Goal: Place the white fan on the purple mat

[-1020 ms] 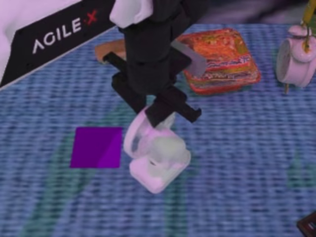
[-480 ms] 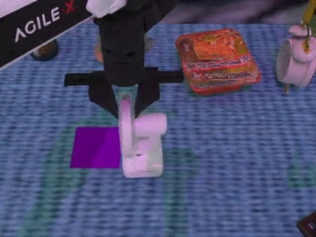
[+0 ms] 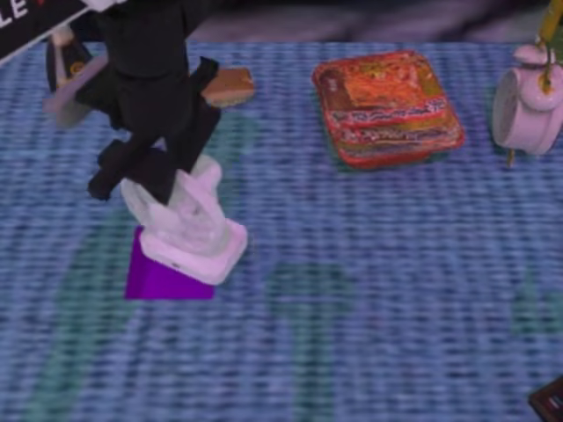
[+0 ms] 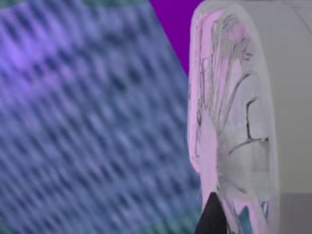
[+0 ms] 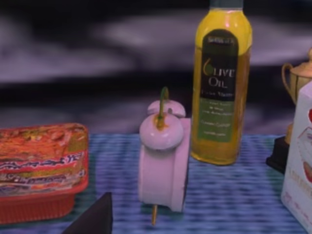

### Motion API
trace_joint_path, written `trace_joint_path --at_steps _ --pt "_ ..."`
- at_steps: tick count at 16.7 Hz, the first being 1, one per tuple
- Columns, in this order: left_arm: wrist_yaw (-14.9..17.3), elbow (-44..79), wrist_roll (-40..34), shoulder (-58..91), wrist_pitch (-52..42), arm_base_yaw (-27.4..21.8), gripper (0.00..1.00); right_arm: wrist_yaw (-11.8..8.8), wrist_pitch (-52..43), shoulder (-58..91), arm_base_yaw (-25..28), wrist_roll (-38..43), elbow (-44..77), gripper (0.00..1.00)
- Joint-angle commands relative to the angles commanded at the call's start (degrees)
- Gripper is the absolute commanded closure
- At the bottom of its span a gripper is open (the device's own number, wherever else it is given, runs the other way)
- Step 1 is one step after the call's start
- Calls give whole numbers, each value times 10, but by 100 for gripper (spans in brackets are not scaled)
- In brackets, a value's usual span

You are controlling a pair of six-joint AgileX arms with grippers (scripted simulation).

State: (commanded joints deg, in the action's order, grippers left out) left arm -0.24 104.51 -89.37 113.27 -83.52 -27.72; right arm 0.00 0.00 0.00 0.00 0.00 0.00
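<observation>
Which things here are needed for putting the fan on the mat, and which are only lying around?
Needed: white fan, held by the left gripper; purple mat, partly under the fan.

Lying around: alarm clock, red food tray, olive oil bottle, trophy, white carton.

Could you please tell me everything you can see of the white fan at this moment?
The white fan is a small desk fan of pale, plastic-looking material: a round translucent grille head above a rounded rectangular base. The left claw grips the head from above, near the table's left side. The base overlaps the purple mat, covering its upper right part and overhanging its right edge; whether it rests there or hangs above cannot be told. The left wrist view shows faint blades behind the grille.
</observation>
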Motion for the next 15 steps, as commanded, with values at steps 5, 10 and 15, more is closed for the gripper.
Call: trace_joint_path --at_steps 5,10,15 --pt "0 -24 -189 -27 11 36 100 0 0 0 0 0 0 0" --pt "0 -30 -232 -36 15 46 100 0 0 0 0 0 0 0" --pt "0 -39 -229 -34 25 43 100 0 0 0 0 0 0 0"
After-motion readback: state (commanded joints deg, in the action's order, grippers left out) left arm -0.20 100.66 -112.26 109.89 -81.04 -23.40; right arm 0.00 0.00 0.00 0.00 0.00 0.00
